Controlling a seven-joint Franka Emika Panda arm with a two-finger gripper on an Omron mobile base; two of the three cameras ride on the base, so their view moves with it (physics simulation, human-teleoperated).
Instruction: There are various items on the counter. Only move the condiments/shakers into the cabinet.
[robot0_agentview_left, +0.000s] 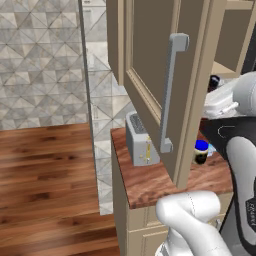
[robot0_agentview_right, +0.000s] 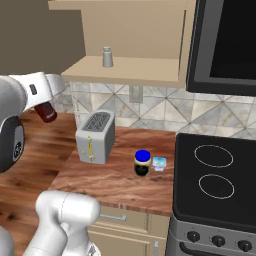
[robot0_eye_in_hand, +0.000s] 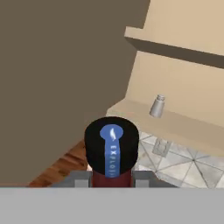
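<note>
- claw (robot0_eye_in_hand: 112, 180) clenched on sauce bottle (robot0_eye_in_hand: 111, 151), carried left of the cabinet shelf (robot0_agentview_right: 125, 74), level with it, ready to slide in
- shaker (robot0_agentview_right: 107, 57) already standing on shelf
- blue-lidded jar (robot0_agentview_right: 142, 163) on table (robot0_agentview_right: 115, 182) below shelf: not a condiment

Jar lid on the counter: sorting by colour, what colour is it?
Blue; the jar lid shows best in the right base view.

legible text: one item. the black cap (robot0_eye_in_hand: 111, 146) of the sauce bottle (robot0_eye_in_hand: 111, 177) carries a blue strip printed with white capitals running lengthwise, reading "explo…"; the remaining letters are too blurred to make out. a small white mark sits above the lettering, shape unclear. the robot arm link (robot0_agentview_left: 250, 210) bears small light lettering, too small to read.
</note>
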